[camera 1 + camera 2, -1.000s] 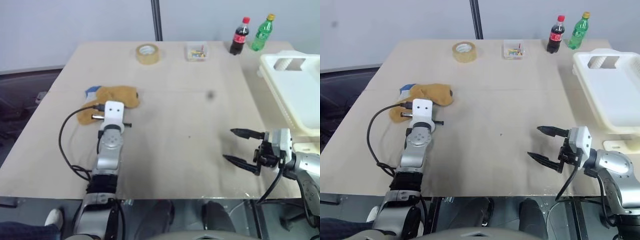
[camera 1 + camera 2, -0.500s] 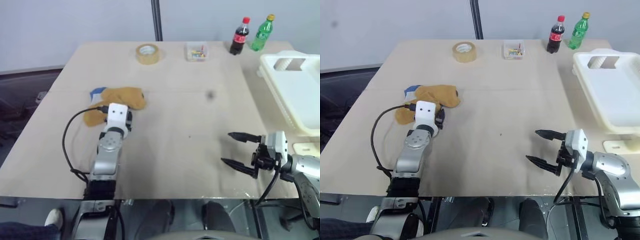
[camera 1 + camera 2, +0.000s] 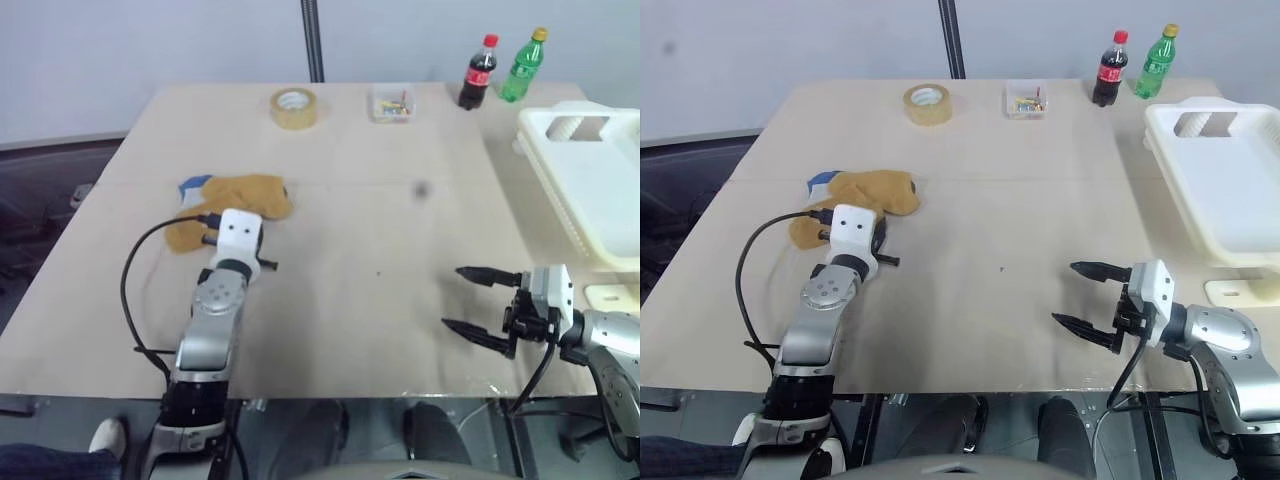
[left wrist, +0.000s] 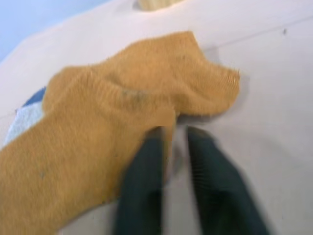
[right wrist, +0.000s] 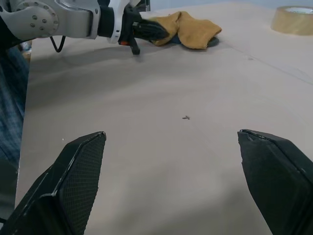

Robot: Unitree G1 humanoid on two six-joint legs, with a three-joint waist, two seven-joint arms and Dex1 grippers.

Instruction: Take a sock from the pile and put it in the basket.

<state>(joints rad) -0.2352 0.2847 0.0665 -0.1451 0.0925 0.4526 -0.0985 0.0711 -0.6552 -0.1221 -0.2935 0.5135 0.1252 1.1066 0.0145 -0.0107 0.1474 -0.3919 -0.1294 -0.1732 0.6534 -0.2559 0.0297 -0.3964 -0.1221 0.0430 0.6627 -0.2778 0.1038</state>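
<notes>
left wrist view: left end effector (image 4: 171, 161) shut and empty by mustard sock (image 4: 122, 103) edge, pile (image 3: 232, 198) just ahead

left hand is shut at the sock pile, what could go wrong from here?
1. In the left wrist view the left hand is shut and empty by the edge of the mustard sock; if gripped just there, it may slip free when lifted.
2. The pile overlaps, so the blue sock could drag along.
3. The basket sits far right, a long carry.

Head stereo pair high over the table (image 3: 400, 240); wrist views low, only the left close on the pile (image 4: 122, 107)
</notes>
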